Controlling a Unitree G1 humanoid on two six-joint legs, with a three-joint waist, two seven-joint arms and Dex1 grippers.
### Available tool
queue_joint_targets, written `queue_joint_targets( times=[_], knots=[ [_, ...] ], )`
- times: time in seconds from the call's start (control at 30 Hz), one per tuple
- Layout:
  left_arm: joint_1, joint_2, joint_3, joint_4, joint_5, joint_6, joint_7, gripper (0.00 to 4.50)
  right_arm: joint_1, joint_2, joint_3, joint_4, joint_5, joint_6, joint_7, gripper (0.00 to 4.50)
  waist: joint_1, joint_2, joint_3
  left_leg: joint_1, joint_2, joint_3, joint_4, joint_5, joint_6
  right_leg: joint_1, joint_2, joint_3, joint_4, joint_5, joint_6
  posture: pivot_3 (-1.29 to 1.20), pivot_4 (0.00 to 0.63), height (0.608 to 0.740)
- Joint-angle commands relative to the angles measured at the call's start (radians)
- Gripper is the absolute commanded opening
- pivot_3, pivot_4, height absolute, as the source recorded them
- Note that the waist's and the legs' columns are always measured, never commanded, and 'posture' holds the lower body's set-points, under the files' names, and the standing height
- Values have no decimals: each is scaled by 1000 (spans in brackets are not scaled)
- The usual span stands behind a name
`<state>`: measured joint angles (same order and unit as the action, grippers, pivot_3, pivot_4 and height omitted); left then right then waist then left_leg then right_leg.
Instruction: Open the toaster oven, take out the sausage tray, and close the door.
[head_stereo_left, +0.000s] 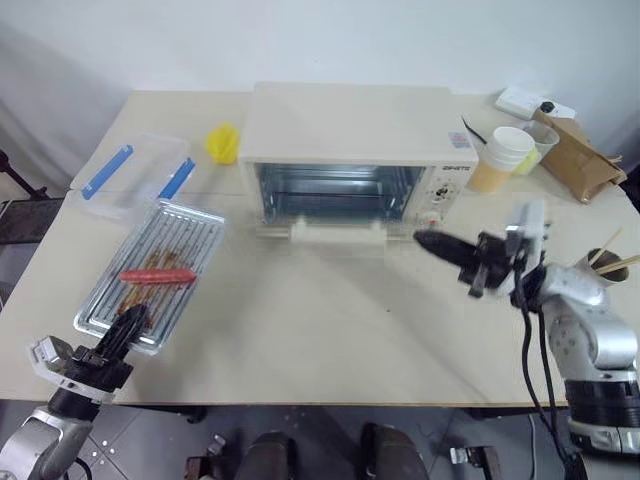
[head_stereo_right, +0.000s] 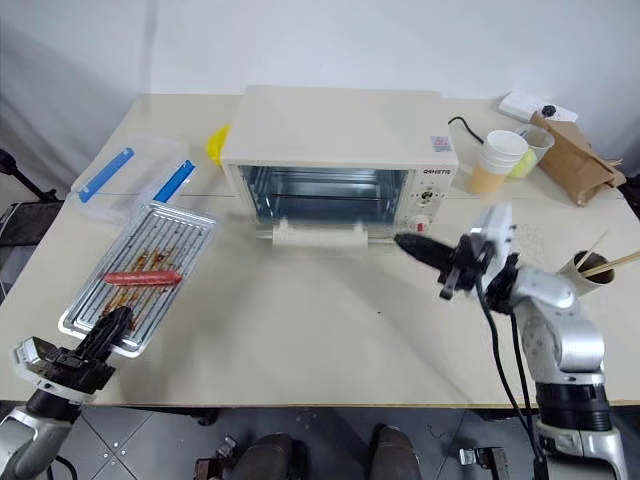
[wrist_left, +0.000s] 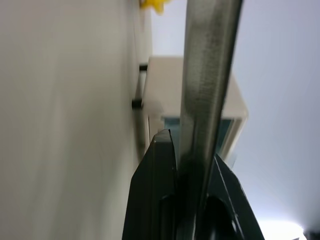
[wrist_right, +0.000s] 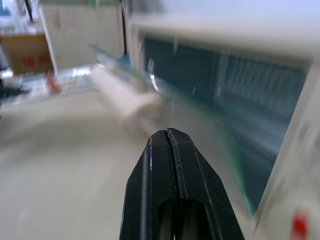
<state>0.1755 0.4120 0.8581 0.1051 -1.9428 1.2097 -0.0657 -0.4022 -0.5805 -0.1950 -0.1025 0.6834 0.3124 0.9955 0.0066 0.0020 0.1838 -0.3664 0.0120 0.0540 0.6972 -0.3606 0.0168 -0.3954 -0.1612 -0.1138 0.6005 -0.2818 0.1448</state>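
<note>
Cream-white and boxy, the toaster oven (head_stereo_left: 352, 150) sits at the far middle of the table (head_stereo_left: 330, 330) in the head views, its shiny cavity bare. Its glass door (head_stereo_left: 325, 232) hangs open toward the near side, the bar handle (head_stereo_left: 338, 236) low and close to the tabletop. The sausage tray (head_stereo_left: 152, 272) lies out on the table to the near left, one red sausage (head_stereo_left: 157, 276) across its ridges, just beside a clear box with blue clips (head_stereo_left: 132, 174). The left gripper (head_stereo_left: 128, 328) is clamped on the tray's near edge. The right gripper (head_stereo_left: 432, 243) hovers pinched together, empty, near the door's right end, pointing at it without touching.

From the left wrist, the black fingers (wrist_left: 155, 190) pinch the tray's metal rim (wrist_left: 210, 75), with the oven beyond.

From the right wrist, the closed fingers (wrist_right: 172, 185) aim at the tilted glass and the handle (wrist_right: 122, 97), a short gap remaining.

Judging from this, only the door is left to close. The thin closed tip could slide off the smooth glass or the rounded handle as it pushes, letting the door drop back; a push too far to the right end might twist the door instead of swinging it. If the left arm shifts while gripping the tray, the sausage could roll off.
</note>
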Motion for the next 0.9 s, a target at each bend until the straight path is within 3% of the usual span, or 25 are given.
queue_joint_targets(
  times=[0.03,0.13,0.23,0.43,0.63,0.9],
  knots=[
    [29,37,6,28,-29,51,-52,0,-46,16,-38,-46,76,66,-61,9,-2,0,0,-1,0,0,0,0,0,-1,0,0,0,0,0,0,150,740],
    [52,73,-27,48,-29,94,-84,0,-38,3,-38,-71,65,68,-65,9,-6,0,0,-2,0,0,0,-1,1,-2,0,0,0,0,0,0,150,740],
    [48,141,-134,63,-29,143,-115,0,90,-74,-30,-134,-32,-29,32,597,2,0,0,-2,-1,-1,-1,-3,2,-2,0,0,0,0,0,0,150,740],
    [-34,253,-307,71,-11,158,-161,0,297,-163,-116,-220,-76,-124,105,2598,17,1,0,-2,-8,2,0,-6,4,-2,-1,2,-2,0,0,0,150,740],
    [-201,310,-491,67,136,221,-252,0,504,-169,-254,-301,-41,-214,176,4485,18,1,0,-1,-8,3,0,-5,5,1,-1,1,-6,0,1,0,150,740],
    [-516,250,-708,139,403,269,-392,0,795,-140,-427,-327,-28,-235,204,4485,25,1,0,-1,-10,10,0,-4,6,2,-1,1,-7,2,3,0,150,740]
  ],
)
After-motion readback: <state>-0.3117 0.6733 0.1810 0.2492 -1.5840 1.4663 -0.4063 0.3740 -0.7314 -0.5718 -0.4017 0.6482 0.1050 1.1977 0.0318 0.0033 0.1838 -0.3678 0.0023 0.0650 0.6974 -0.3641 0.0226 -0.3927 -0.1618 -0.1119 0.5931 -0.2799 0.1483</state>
